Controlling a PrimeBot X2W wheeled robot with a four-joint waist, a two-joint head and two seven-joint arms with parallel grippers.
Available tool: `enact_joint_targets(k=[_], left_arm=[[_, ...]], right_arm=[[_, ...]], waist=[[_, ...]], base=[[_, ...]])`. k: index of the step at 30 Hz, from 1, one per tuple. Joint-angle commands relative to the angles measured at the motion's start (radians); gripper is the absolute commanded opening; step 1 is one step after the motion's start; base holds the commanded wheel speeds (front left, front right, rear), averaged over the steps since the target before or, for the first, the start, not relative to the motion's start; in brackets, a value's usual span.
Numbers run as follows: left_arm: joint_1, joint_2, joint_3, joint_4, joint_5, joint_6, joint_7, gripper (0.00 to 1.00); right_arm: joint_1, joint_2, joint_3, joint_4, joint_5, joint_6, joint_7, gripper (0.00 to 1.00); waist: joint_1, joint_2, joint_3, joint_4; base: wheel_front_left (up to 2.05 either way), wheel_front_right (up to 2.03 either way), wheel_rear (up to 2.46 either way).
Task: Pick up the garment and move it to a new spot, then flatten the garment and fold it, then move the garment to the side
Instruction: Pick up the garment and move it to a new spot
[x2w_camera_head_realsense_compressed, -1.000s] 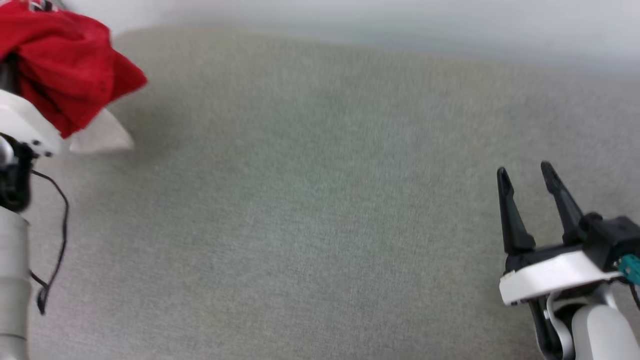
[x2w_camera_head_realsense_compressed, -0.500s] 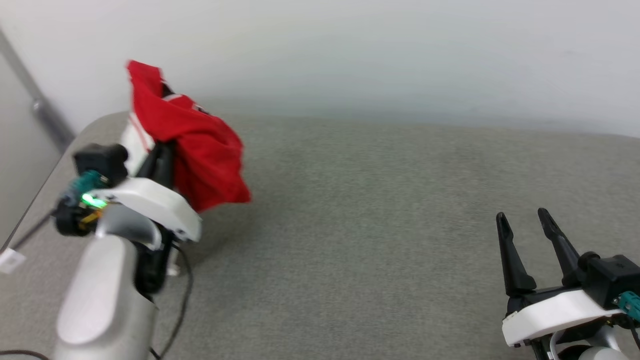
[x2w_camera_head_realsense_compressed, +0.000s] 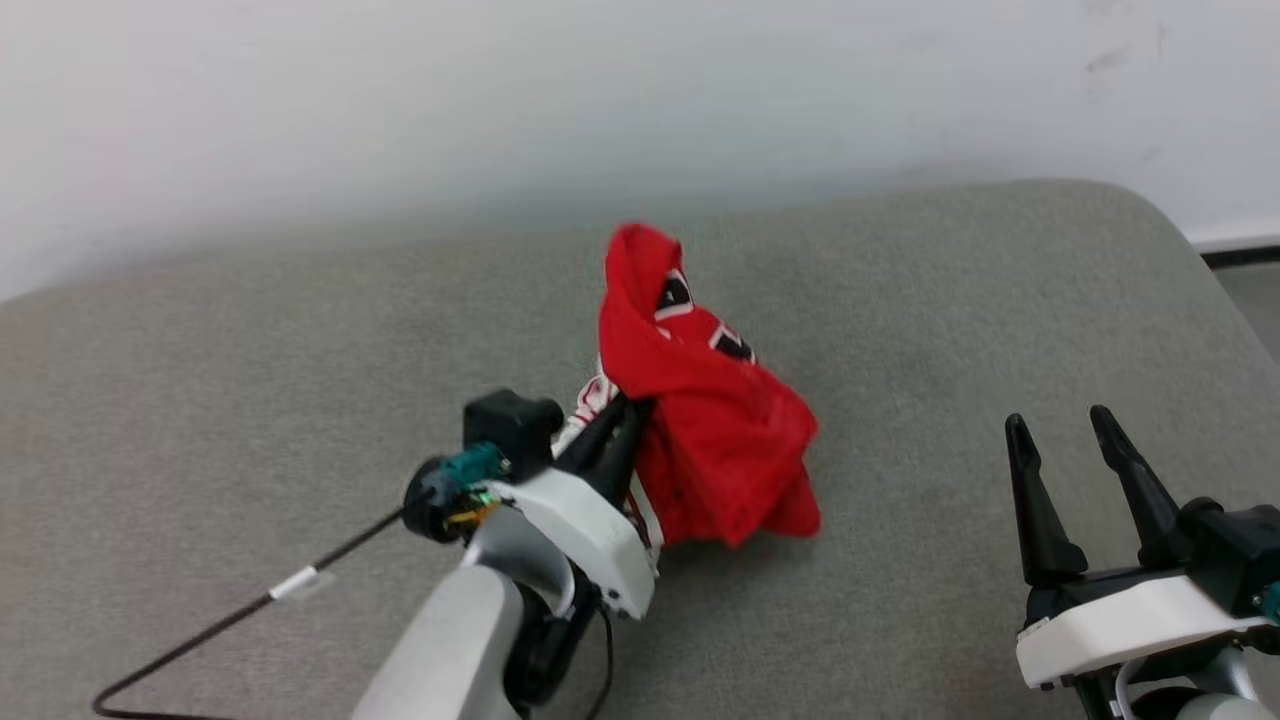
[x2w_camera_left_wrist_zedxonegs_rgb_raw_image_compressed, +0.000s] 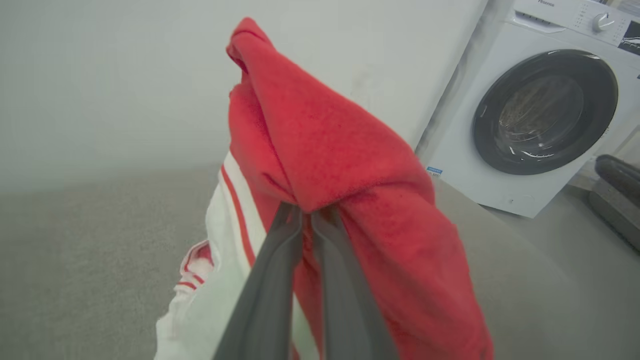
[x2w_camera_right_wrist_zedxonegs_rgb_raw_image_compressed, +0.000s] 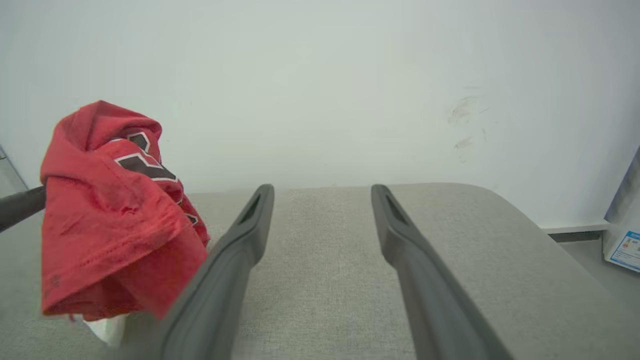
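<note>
Grey cloth is covering the desk (x2w_camera_head_realsense_compressed: 950, 300), whose far edge is running along a plain white wall (x2w_camera_head_realsense_compressed: 400, 100) and whose far right corner is rounding off. Over the middle of the desk, somewhat nearer its far edge, the garment (x2w_camera_head_realsense_compressed: 715, 440) is hanging in a bunch from the left gripper (x2w_camera_head_realsense_compressed: 628, 408). Its jaws are pressing together on a red fold, and the cloth is draping over and past their tips. White sleeve cloth with red stripes is hanging on the left of the jaws, and black, white-edged print is showing on the upper folds. Whether the lowest fold is touching the desk cannot be told. The right gripper (x2w_camera_head_realsense_compressed: 1058, 420) is standing over the near right corner, well apart from the garment, its jaws spreading wide and gripping nothing. A black cable (x2w_camera_head_realsense_compressed: 230, 620) with a white tag is trailing from the left wrist across the near left part of the desk. Beyond the desk, in the left wrist view, a white washing machine (x2w_camera_left_wrist_zedxonegs_rgb_raw_image_compressed: 540, 110) is standing with its round door closed.
</note>
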Motion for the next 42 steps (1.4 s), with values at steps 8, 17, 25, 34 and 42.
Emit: enact_joint_targets(k=[8,17,25,34,42], left_arm=[[0.064,-0.001,-0.066,0.128,0.006,0.016,-0.016,0.00],[0.059,-0.004,-0.096,0.090,0.028,0.014,-0.145,1.00],[0.109,0.033,-0.028,-0.006,0.024,0.099,-0.193,1.00],[0.200,0.152,0.092,-0.072,0.016,0.181,-0.209,1.00],[0.265,0.221,0.120,-0.131,0.018,0.202,-0.182,1.00]], right_arm=[[-0.035,0.001,0.001,0.023,0.021,-0.001,-0.032,1.00],[-0.032,0.001,-0.016,0.043,0.014,-0.001,-0.043,1.00],[0.005,0.001,-0.036,0.035,0.005,-0.001,-0.023,1.00],[0.057,0.001,-0.044,0.021,0.012,-0.001,0.007,1.00],[0.079,0.001,-0.050,0.018,0.019,-0.001,0.020,1.00]], waist=[[0.0001,-0.0001,0.095,-0.042],[0.0001,-0.0001,0.053,0.020],[0.0001,-0.0001,-0.006,0.085],[0.0001,-0.0001,-0.040,0.106],[0.0001,-0.0001,-0.048,0.101]], base=[[0.00,0.00,0.00],[0.00,0.00,0.00],[0.00,0.00,0.00],[0.00,0.00,0.00],[0.00,0.00,0.00]])
